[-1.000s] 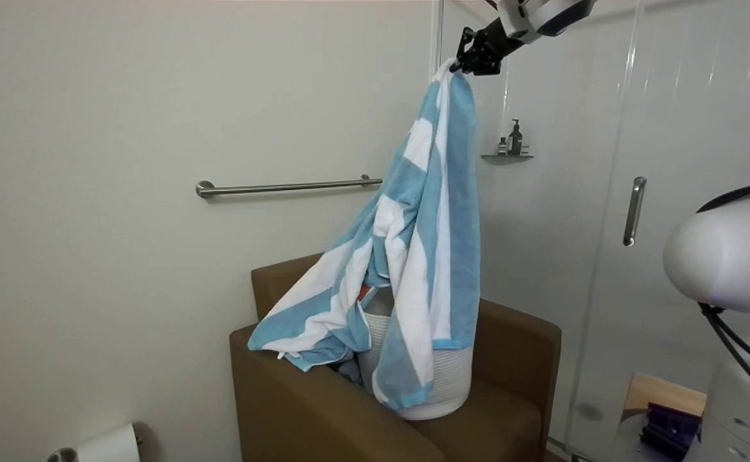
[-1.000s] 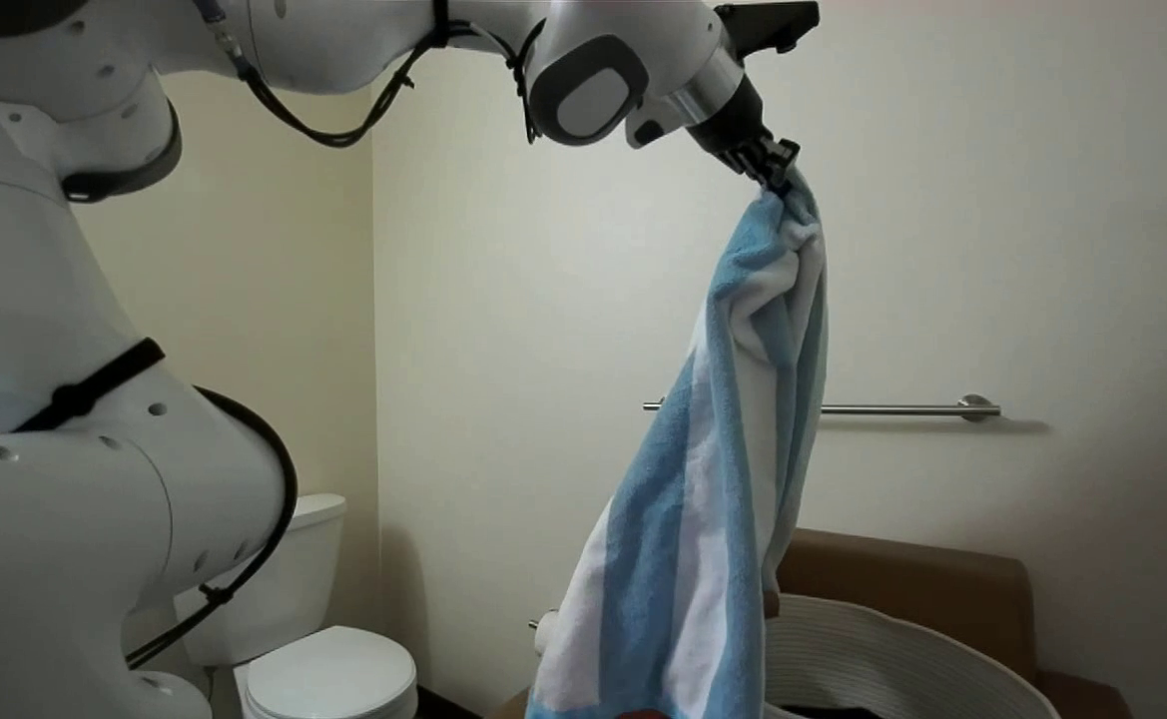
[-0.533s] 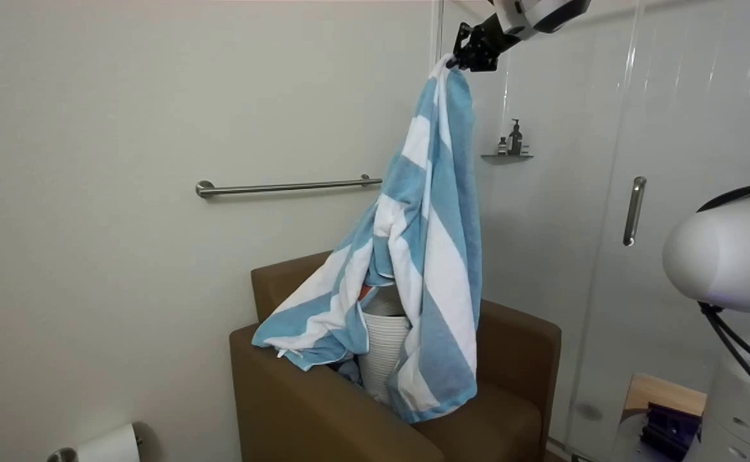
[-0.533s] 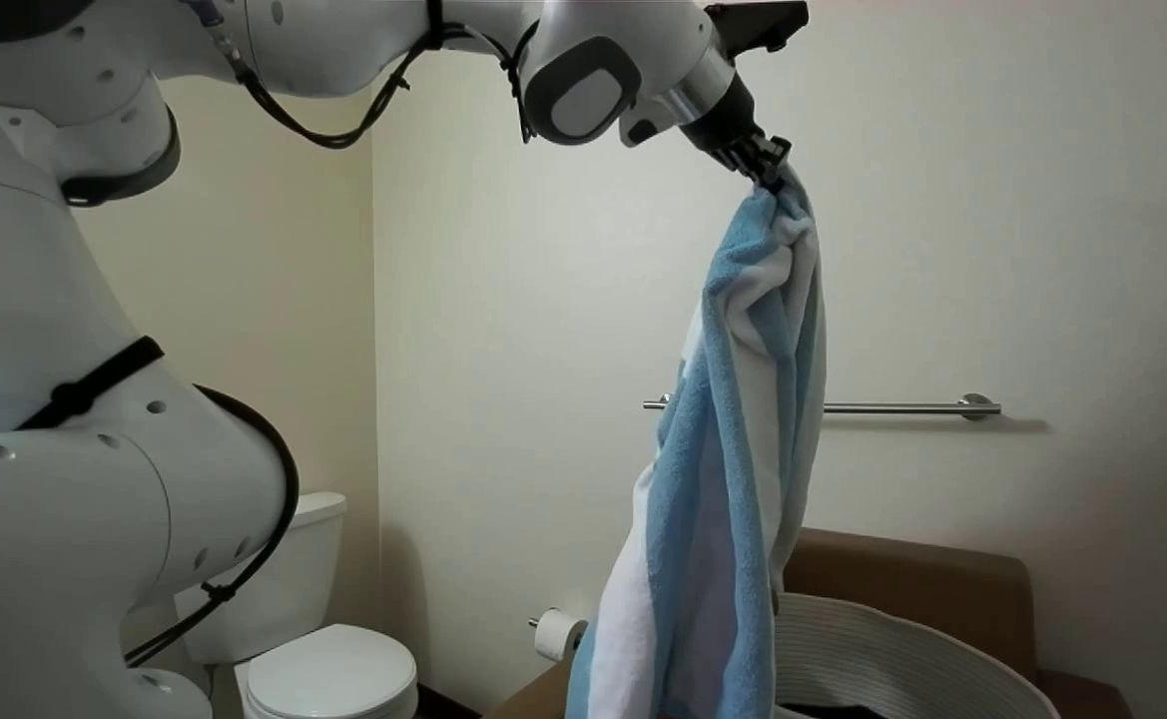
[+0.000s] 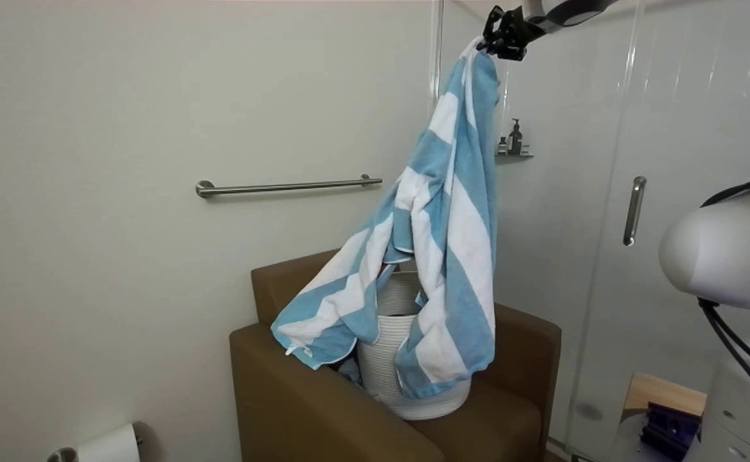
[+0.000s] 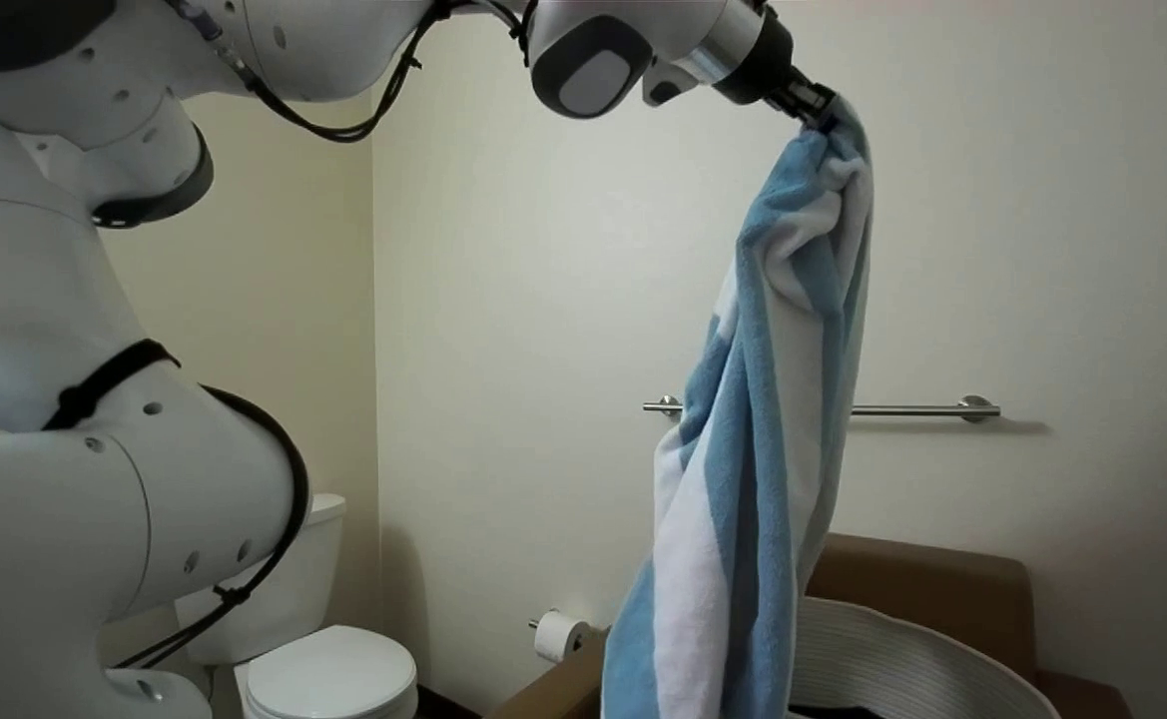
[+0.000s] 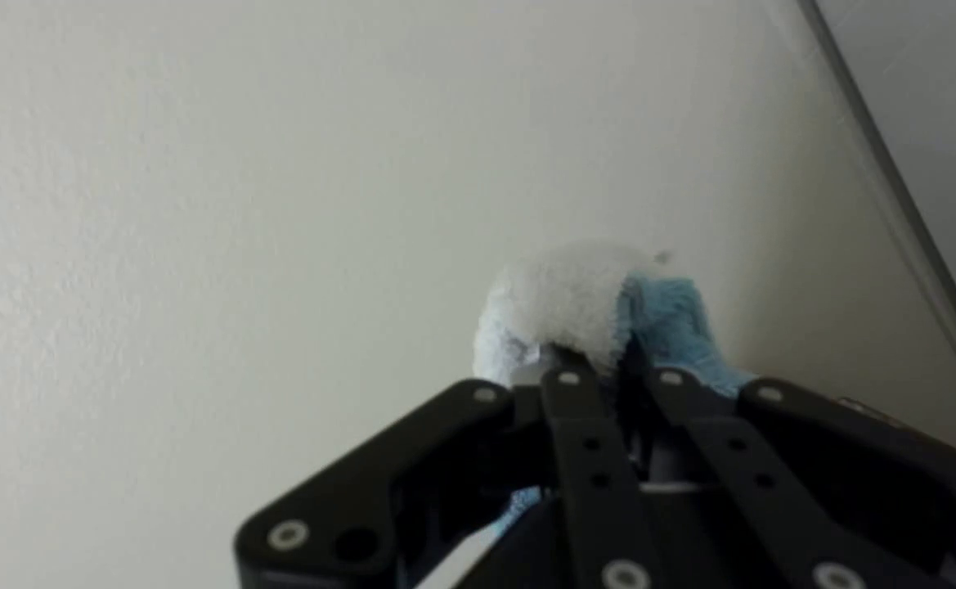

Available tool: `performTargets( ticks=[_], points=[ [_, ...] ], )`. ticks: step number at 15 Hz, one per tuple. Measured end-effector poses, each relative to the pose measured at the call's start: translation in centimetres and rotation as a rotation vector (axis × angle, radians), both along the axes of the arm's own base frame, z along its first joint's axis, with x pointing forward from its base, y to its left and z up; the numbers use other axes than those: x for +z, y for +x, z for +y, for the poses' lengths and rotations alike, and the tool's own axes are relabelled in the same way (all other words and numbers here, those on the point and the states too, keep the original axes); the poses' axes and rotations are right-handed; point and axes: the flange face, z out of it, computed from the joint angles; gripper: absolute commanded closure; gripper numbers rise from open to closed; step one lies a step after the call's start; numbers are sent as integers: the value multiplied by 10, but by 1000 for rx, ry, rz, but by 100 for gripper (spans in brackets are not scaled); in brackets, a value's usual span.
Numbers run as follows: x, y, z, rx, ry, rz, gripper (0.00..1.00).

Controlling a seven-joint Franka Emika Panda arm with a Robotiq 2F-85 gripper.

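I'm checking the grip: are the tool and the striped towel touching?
Touching: in the wrist view, the tool pinches a bunched fold of the striped towel between its jaws.

The striped towel (image 5: 468, 218) blocks a chunk of the basket (image 5: 380, 359) in both exterior views; the dark thing (image 6: 836, 713) inside gets chopped by the frame, no clue what it is. Far bottles (image 5: 515, 141) are way too tiny to read.

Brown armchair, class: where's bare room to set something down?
In an exterior view, bare: seat between white basket and far armrest; front of near armrest. Crowded: that armrest's rear and the basket, where the striped towel hangs from the gripper.
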Motion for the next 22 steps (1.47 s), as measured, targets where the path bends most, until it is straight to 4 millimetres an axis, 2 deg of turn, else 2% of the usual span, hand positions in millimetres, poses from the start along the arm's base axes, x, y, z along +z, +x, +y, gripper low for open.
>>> performTargets(
  ticks=[4,6,9,11,13,14,16,19,22],
  points=[
    [-10,-32,-30,-182,62,-84,92],
    [-5,-36,-30,-243,85,-134,93],
    [32,-26,-5,-226,73,-224,92],
    [53,-8,18,-166,58,-258,92],
    [59,19,37,-110,50,-258,93],
    [55,34,41,-87,52,-245,93],
    [32,66,41,-53,58,-189,93],
    [-21,106,25,-28,84,-82,93],
    [-79,132,8,22,134,26,93]
  ],
)
